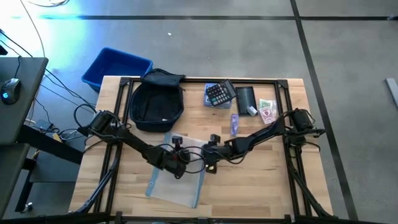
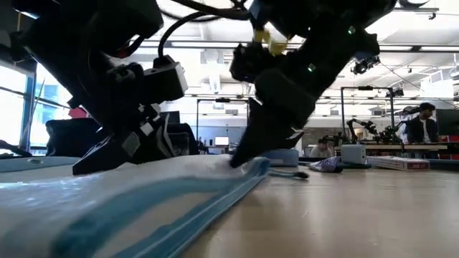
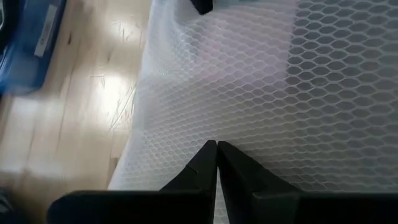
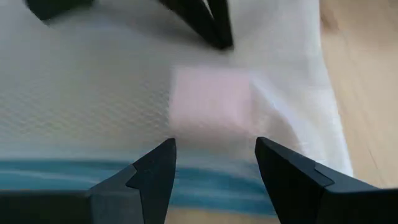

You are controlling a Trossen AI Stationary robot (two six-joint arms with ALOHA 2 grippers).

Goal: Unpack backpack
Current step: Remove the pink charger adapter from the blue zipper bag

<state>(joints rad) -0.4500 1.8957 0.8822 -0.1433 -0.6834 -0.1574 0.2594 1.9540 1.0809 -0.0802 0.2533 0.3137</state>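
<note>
The dark backpack (image 1: 157, 99) lies on its back at the table's far left. A white mesh pouch (image 1: 177, 180) with a blue zipper edge (image 4: 74, 177) lies flat at the table's middle front; something pale pink (image 4: 211, 102) shows through it. My left gripper (image 1: 178, 163) is shut, with its tips (image 3: 216, 145) down on the mesh. My right gripper (image 4: 214, 162) faces it from the right. It is open, a finger on either side of a stretch of the blue edge, as the low view (image 2: 242, 159) also shows. My left gripper has its shut fingertips on the pouch's mesh face (image 3: 217, 127), slanting down from the table's left. Whether any mesh is caught between them I cannot tell. The pouch lies flat on the table. My right gripper slants down at the blue edge; whether it touches I cannot tell.
A blue bin (image 1: 115, 67) stands off the table's far left corner. A calculator (image 1: 219, 94), a black pouch (image 1: 246, 98), banknotes (image 1: 267, 111) and a purple item (image 1: 234, 123) lie at the far right. Bare wood (image 1: 261, 186) is at the near right.
</note>
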